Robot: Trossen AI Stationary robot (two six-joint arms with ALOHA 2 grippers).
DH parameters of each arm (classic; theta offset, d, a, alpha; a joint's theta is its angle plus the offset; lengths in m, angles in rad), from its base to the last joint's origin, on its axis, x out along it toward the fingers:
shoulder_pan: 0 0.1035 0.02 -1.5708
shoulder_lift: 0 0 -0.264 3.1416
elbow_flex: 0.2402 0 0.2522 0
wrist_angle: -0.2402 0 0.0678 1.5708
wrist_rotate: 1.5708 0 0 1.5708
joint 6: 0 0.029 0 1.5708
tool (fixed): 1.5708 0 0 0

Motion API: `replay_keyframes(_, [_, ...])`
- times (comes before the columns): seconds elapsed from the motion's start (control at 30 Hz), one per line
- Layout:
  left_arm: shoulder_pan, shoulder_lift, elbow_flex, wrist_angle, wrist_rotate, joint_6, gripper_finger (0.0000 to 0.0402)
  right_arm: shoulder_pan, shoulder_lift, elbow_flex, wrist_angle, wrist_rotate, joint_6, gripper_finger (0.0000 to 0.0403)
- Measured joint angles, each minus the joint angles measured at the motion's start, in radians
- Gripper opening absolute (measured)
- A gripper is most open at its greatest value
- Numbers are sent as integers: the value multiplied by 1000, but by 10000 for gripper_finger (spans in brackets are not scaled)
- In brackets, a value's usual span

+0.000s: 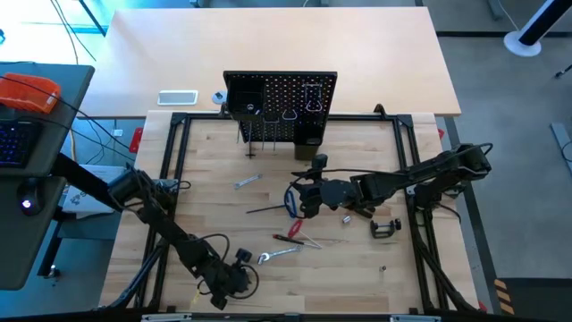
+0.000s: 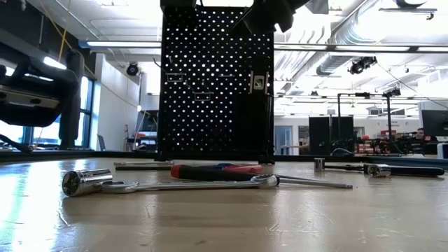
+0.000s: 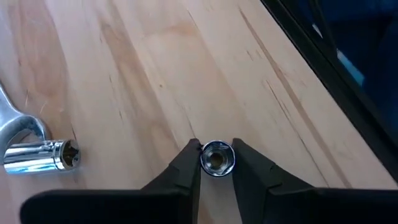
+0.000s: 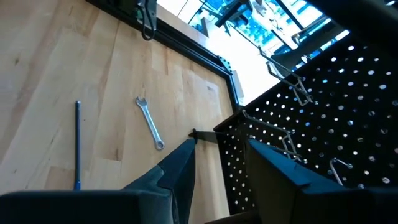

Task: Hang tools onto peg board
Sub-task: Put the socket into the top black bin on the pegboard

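Note:
The black peg board stands upright at the table's far edge, with hooks and bins on it. Tools lie flat on the wood: a silver wrench, a blue-handled T hex key, a red-handled screwdriver, a second wrench and a black C-clamp. My left gripper is near the table's near edge, shut on a small silver socket. My right gripper hovers open and empty above the table's middle, in front of the peg board. My left gripper pinches the small silver socket by its round wall between its two fingertips. The socket's open end faces the wrist camera. The fingers come at it from above, slanting down toward the table. Whether the socket stands on the wood or is lifted clear, I cannot tell.
The open end of a silver wrench, with a loose socket by it, lies close beside the left gripper. A thin dark rod and small loose sockets lie mid-table. The black frame rail borders the work area. Bare wood shows at the right near corner.

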Motion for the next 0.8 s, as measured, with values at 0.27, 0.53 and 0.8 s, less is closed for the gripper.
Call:
replay_keyframes(0.27, [56,-71,-3,-124,-33,29,54,7,0,0,3,70,-50,134])
replay_keyframes(0.53, [112,-239,-3,-310,-55,87,54,22,0,0,7,119,-96,134])
replay_keyframes(0.8, [194,-461,-3,-488,-66,154,54,29,-30,0,3,92,-111,134])
